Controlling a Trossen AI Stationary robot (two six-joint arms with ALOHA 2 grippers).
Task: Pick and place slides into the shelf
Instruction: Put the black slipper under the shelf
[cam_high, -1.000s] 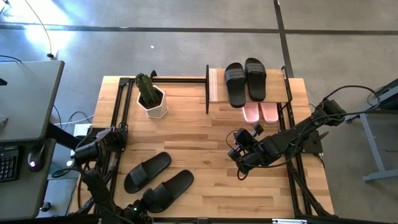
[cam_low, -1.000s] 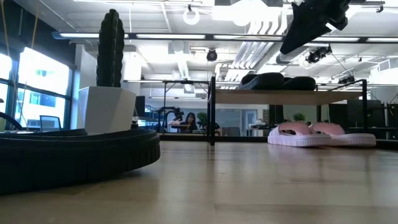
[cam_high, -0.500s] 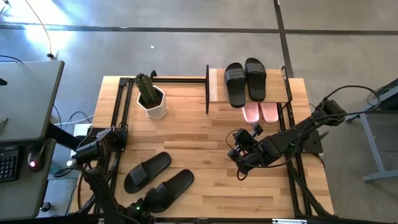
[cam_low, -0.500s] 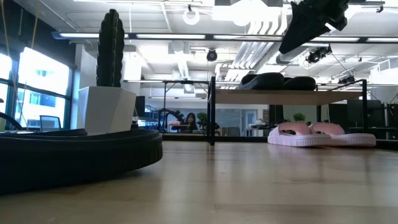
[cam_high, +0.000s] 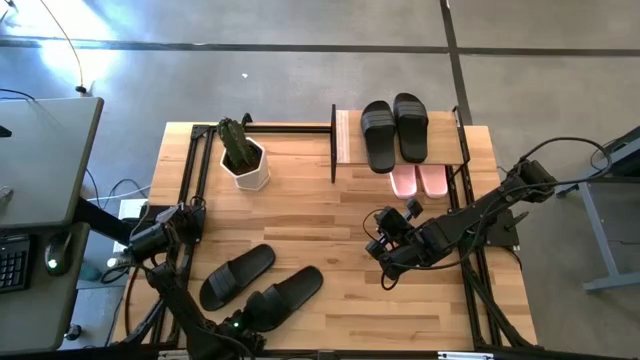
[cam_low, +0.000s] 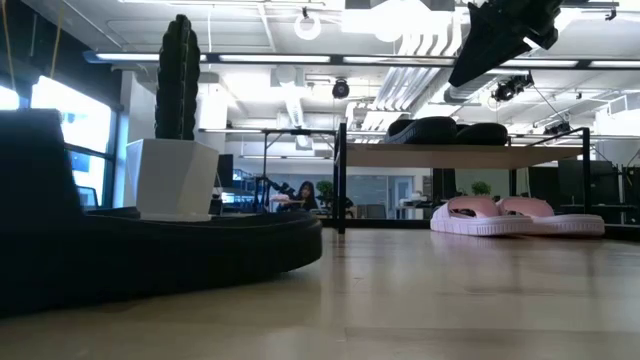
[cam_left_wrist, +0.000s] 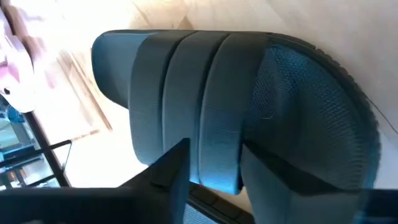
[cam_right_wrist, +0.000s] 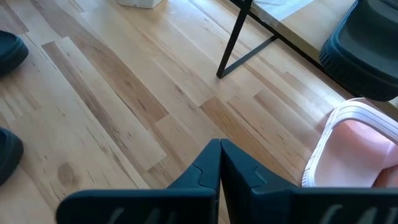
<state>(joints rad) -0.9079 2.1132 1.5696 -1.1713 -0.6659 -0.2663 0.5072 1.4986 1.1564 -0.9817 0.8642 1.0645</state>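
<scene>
Left gripper (cam_high: 243, 322), low at the table's front edge, is closing on a black slide's strap; right gripper (cam_high: 385, 250) hovers closed, front of the shelf (cam_high: 345, 138).

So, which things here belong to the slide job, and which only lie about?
Job:
- two black rubber slides on top board
- two pink slides underneath
- two black slides on table
- wooden two-tier shelf
- left gripper

Lying about:
- cactus in white pot
</scene>
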